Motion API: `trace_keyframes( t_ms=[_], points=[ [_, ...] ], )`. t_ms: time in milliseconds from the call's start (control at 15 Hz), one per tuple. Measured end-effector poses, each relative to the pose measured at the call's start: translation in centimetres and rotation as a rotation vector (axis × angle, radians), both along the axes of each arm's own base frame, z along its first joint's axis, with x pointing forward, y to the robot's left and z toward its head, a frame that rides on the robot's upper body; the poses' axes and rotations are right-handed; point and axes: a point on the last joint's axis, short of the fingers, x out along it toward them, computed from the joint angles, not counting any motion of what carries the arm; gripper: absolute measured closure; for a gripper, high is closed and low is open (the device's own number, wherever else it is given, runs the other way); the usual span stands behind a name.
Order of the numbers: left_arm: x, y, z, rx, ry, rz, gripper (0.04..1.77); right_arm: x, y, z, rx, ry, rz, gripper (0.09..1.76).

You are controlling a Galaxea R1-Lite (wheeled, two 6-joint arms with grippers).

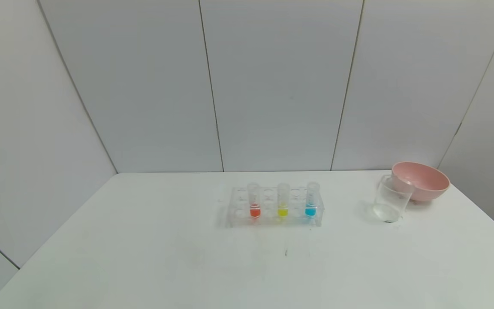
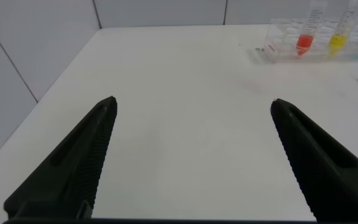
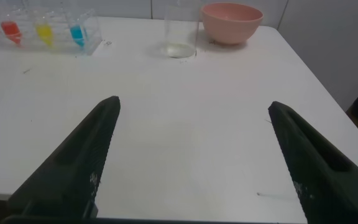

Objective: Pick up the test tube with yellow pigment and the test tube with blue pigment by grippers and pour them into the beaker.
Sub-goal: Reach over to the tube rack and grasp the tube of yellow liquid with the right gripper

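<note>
A clear plastic tube rack point(image 1: 272, 208) stands upright near the middle of the white table point(image 1: 144, 257) and serves as the landmark. In it stand three short clear tubes: the test tube with yellow pigment point(image 1: 283, 201) in the rack's middle, the test tube with blue pigment point(image 1: 311, 199) at the rack's right end, and an orange-red tube point(image 1: 254, 201) toward the rack's left end. All three are upright and seated in their holes.

Well to the right of the rack stands the small clear straight-sided beaker point(image 1: 390, 199), holding only a thin layer of clear liquid at its bottom. A round pink bowl point(image 1: 420, 180) sits just behind and right of the beaker, farther from the rack, seeming to touch it.

The left gripper point(image 2: 191, 109) hangs over bare table on the near left of the rack, its two flat black fingers point(image 2: 86, 155) spread wide and holding nothing. The right gripper point(image 3: 194, 109) hangs over bare table on the near right of the rack, fingers point(image 3: 309, 155) likewise spread wide apart and empty.
</note>
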Motion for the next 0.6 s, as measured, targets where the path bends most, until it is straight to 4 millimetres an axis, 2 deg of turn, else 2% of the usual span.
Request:
trace_keyframes(
  t_ms=[400,600],
  points=[
    [0.0,0.0,0.0,0.000,0.000,0.000,0.05,0.0,0.0,0.3,0.003,-0.017,-0.009,0.14],
    [0.0,0.0,0.0,0.000,0.000,0.000,0.05,-0.5,0.0,2.3,0.010,-0.065,-0.011,0.14]
  ],
)
